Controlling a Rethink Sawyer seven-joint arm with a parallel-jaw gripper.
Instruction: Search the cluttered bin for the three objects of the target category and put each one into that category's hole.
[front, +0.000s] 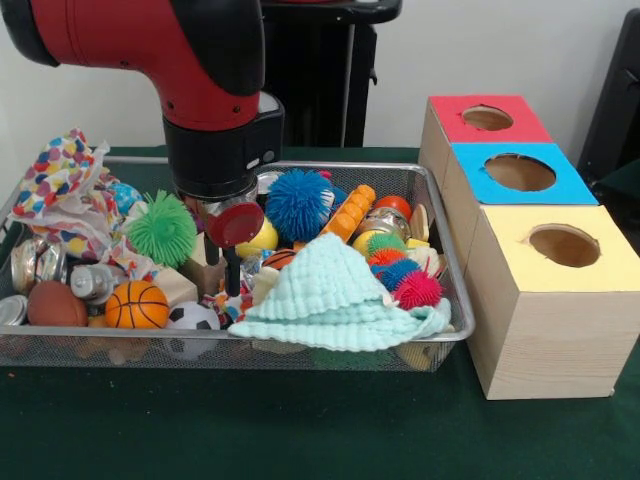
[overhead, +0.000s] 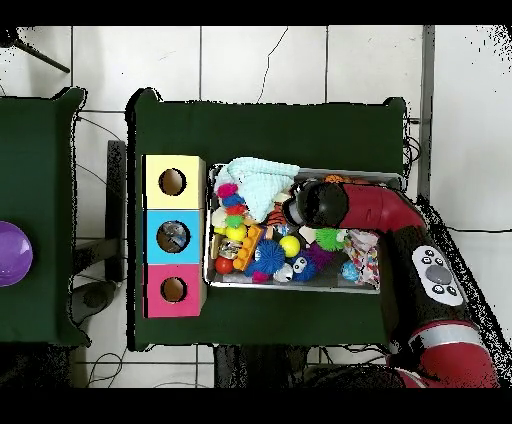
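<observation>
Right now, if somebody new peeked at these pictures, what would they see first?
Probably the big red and black arm reaching down into the wire bin, which is heaped with bright toys. A pale mint cloth lies across the bin's front, with a small basketball at the front left. Beside the bin stand three boxes with red, blue and yellow tops, each with a round hole.

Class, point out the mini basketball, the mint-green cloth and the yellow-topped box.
mini basketball (front: 136, 305), front view, centre of the ball.
mint-green cloth (front: 335, 300), front view, middle of the folds.
yellow-topped box (front: 545, 330), front view, wooden front wall.
</observation>
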